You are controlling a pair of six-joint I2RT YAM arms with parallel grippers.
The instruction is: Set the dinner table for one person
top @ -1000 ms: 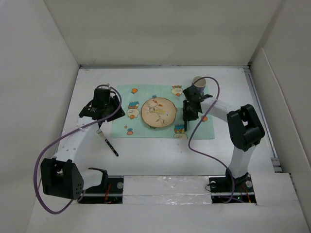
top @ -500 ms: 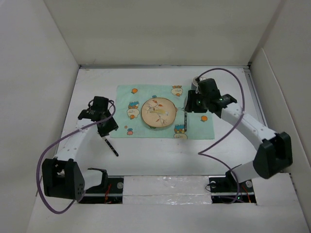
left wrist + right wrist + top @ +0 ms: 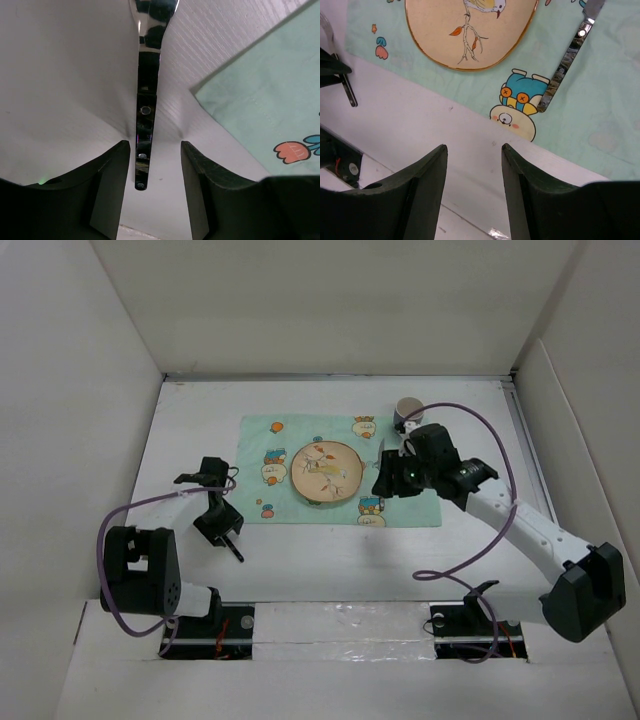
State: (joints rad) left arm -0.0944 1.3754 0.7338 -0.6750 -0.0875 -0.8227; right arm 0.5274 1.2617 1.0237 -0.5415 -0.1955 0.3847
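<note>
We see L gripper (image 3: 153,145) low over the dinner table (image 3: 340,550), just left of the mat (image 3: 300,510). Jaws apart, metal utensil (image 3: 145,115) lying on the table btwn them, untouched. R gripper (image 3: 473,147), jaws apart & empty, hangs over the table at the mat's near edge.

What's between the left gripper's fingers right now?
In the left wrist view, the left gripper stands open over the dinner table, and the metal utensil lies between its fingers, ungripped, a gap each side.
</note>
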